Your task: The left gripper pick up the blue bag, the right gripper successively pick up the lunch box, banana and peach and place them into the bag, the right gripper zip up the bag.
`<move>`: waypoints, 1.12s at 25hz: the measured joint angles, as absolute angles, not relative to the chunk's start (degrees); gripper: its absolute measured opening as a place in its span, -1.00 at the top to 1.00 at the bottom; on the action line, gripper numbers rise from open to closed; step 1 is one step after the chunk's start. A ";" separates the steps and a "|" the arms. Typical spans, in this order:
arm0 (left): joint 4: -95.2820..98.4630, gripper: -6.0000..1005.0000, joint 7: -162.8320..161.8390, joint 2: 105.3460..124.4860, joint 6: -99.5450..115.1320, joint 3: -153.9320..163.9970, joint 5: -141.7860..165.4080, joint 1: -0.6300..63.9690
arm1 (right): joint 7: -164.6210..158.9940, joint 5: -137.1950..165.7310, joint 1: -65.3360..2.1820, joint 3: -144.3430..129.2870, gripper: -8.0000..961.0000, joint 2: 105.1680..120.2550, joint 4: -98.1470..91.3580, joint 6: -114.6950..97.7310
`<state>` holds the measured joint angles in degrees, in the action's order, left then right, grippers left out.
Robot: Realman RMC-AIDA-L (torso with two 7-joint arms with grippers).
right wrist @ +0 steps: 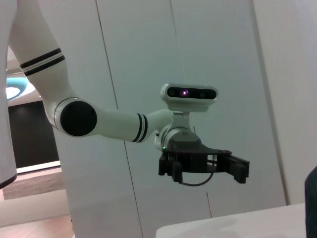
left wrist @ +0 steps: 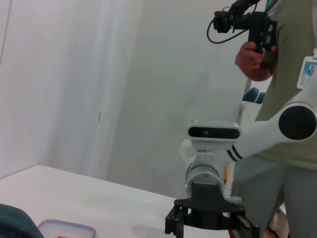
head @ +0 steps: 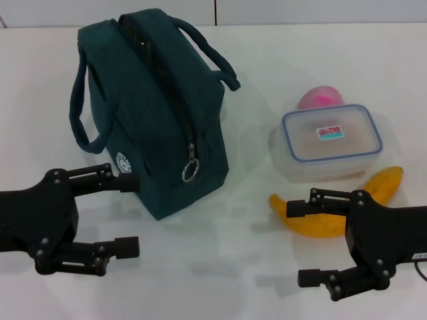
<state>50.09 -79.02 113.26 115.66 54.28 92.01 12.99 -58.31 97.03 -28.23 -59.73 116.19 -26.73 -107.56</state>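
- blue bag [head: 153, 113]: matt woven cloth, metal zip ring
- lunch box [head: 330, 141]: clear glossy plastic
- banana [head: 340, 210]: smooth skin
- table [head: 220, 273]: smooth matt white

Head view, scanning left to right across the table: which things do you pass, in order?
Left claw → blue bag → lunch box, with the peach behind it and the banana in front, so those two are left unranked → right claw sits low, in front of the banana.
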 joint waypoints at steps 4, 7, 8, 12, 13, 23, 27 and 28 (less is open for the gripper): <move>50.10 -0.74 -79.02 113.20 115.66 54.28 92.01 13.03 | -58.33 96.98 -28.26 -59.95 -0.84 116.19 -26.89 -107.56; 50.10 -0.74 -79.02 113.20 115.66 54.29 92.02 13.16 | -58.34 96.96 -28.28 -60.01 -0.84 116.17 -26.90 -107.57; 50.09 -0.74 -79.02 113.20 115.66 54.30 92.02 13.20 | -58.34 96.95 -28.28 -60.03 -0.84 116.14 -26.90 -107.57; 50.10 -0.73 -79.02 113.20 115.66 54.04 92.02 13.36 | -58.17 96.94 -28.30 -60.04 -0.84 116.11 -26.90 -107.57; 50.09 -0.73 -79.02 113.22 115.66 53.77 92.00 13.40 | -58.14 96.94 -28.30 -60.04 -0.84 116.11 -26.90 -107.57; 50.09 -0.73 -81.89 114.52 114.43 44.00 91.47 15.70 | -58.41 95.58 -27.96 -59.43 -0.84 115.68 -27.16 -107.41; 50.09 -0.72 -91.25 114.69 107.03 38.36 93.75 19.71 | -58.42 95.22 -27.87 -59.41 -0.84 115.66 -27.23 -106.35; 50.10 -0.72 -93.55 114.52 104.76 37.91 94.72 20.63 | -58.42 95.18 -27.85 -59.41 -0.84 115.66 -27.23 -106.21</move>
